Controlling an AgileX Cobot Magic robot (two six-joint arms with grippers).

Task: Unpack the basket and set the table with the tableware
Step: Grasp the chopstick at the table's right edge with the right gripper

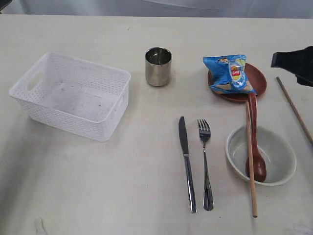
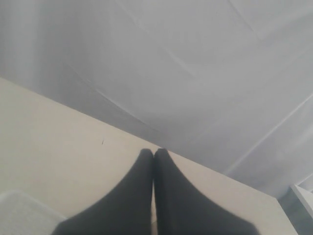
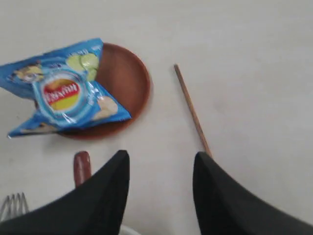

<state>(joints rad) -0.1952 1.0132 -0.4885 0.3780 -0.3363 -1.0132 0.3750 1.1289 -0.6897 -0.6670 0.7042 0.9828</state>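
Basket, white and lattice-sided, stands on the counter well apart from the right claw, beyond the steel cup. That claw hangs above the counter with its fingers partly open and nothing between them. Just ahead of its tips sits the brown plate with a blue chip bag lying on it. One wooden chopstick lies beside the plate, its near end close to one finger. Farther from this claw, the wooden spoon reaches from the plate's rim into the pale bowl. The second chopstick lies across that bowl, and the knife and fork lie side by side beyond it. The left claw is pressed together on nothing, its tips over the counter near the counter's edge.
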